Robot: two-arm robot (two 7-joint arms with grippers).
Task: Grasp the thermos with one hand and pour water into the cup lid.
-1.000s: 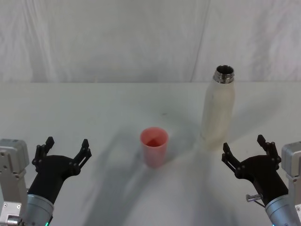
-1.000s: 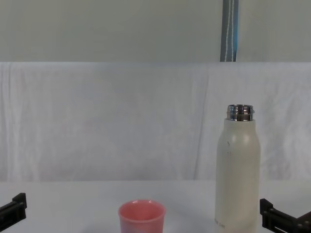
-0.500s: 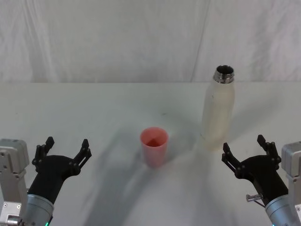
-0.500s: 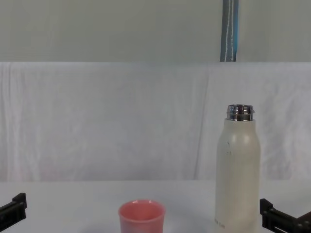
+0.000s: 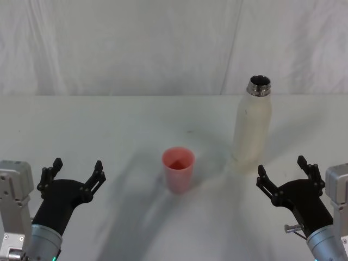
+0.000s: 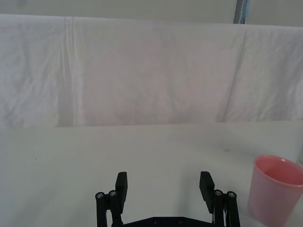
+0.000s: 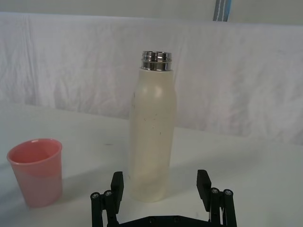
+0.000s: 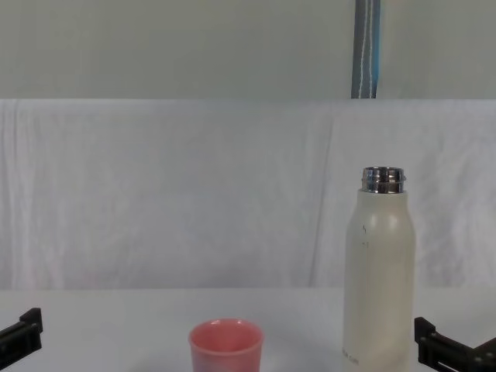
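honestly, nothing is gripped yet. my left tool point(image 5: 74, 169) sits at about 8 o'clock on the table point(image 5: 109, 119), fingers spread and empty. the cup lid point(image 5: 178, 169), small, pink and matte, stands upright near centre. at 2 o'clock from it, well apart, stands the thermos point(image 5: 252, 126): tall, cream-white, speckled, with a bare steel threaded neck, uncapped. my right tool point(image 5: 284, 172) waits at 4 o'clock, fingers wide, just short of the thermos base. i judge the risks to be a low grasp tipping that tall body, or an early tilt spilling short of the small lid.
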